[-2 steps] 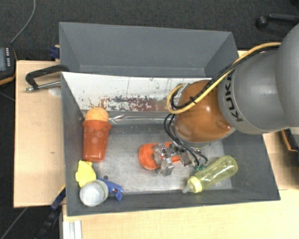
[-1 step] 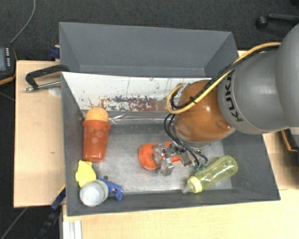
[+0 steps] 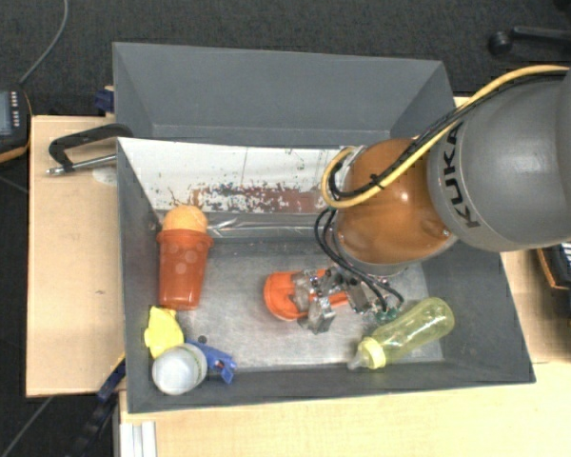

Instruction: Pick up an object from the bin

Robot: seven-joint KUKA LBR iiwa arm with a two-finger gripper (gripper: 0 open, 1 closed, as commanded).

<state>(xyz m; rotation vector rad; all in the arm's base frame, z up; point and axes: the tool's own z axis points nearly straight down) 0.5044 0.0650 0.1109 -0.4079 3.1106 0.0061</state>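
Observation:
My gripper (image 3: 318,310) is low in the middle of the bin, its metal fingers down against a small orange object (image 3: 284,296) with a round body. The fingers sit on the object's right side; whether they close on it is hidden by the wrist. A pale yellow-green bottle (image 3: 406,332) lies on its side just right of the gripper, near the bin's front wall.
An orange perforated cup with a peach ball on top (image 3: 183,258) lies at the left wall. A yellow piece (image 3: 163,332) and a white-and-blue round toy (image 3: 184,367) sit in the front left corner. The arm's orange cover hangs over the bin's right middle.

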